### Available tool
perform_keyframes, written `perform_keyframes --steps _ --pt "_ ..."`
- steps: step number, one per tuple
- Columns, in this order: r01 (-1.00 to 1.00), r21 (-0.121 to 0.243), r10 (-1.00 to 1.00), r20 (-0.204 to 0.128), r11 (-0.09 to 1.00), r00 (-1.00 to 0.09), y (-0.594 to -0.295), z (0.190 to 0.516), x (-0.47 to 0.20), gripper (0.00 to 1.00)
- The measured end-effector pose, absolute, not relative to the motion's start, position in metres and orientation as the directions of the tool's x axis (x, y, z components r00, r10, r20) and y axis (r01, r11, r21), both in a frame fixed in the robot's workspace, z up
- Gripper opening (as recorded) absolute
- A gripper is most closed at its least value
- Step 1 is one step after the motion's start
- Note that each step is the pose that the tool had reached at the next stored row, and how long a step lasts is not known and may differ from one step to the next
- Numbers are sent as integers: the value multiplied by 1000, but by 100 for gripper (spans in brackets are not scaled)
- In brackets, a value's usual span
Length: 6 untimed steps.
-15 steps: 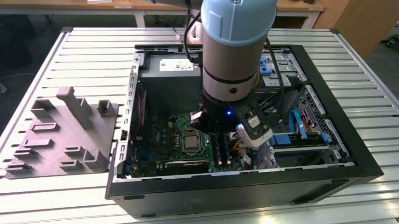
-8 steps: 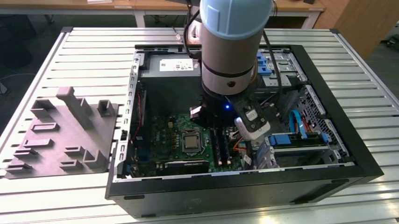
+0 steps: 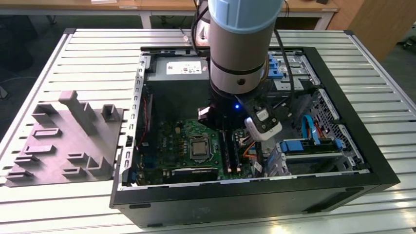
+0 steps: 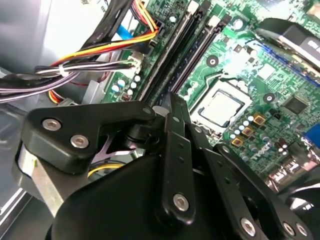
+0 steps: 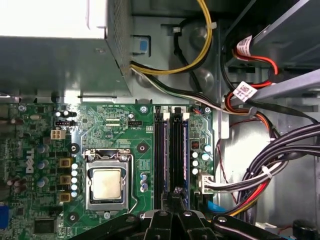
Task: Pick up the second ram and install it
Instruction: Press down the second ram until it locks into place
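With the slatted tabletop (image 3: 97,58) carrying everything, the open computer case (image 3: 260,195) sits toward its edge on the exterior view's right. A grey moulded fixture (image 3: 58,141) lies near the opposite edge. The arm (image 3: 240,39) reaches straight down into the case, between the grey power supply (image 3: 175,68) and the drive bays.

Green motherboard (image 5: 115,125) lies flat on the case floor, with the CPU socket (image 5: 106,184) beside two long parallel memory slots. A cable bundle (image 5: 280,165) sits on the far side of the slots from the socket.

Key relation: the second ram (image 5: 176,150), as best I can judge, is the thin dark strip in the slot line farther from the socket. Its long axis runs along that slot, straight toward the power supply. I cannot tell whether it is fully seated, or separate it cleanly from the slot plastic.

The gripper (image 5: 175,197) is low over the middle of the slots, toward the power supply end. In the second wrist view the gripper (image 4: 169,102) is pressed nearly together, with no gap to see at the tips. I cannot tell if it is pinching the board's edge or just closed above it. It looks centred on the slot nearer the socket, not the farther one.
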<state>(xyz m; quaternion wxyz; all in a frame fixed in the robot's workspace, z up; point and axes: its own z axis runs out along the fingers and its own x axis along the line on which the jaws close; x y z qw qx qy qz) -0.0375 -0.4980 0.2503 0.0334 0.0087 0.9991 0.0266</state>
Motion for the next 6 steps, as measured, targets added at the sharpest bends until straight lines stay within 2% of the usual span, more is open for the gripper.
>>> perform_keyframes --steps 6 --pt "16 54 19 -66 998 -998 -498 251 -37 10"
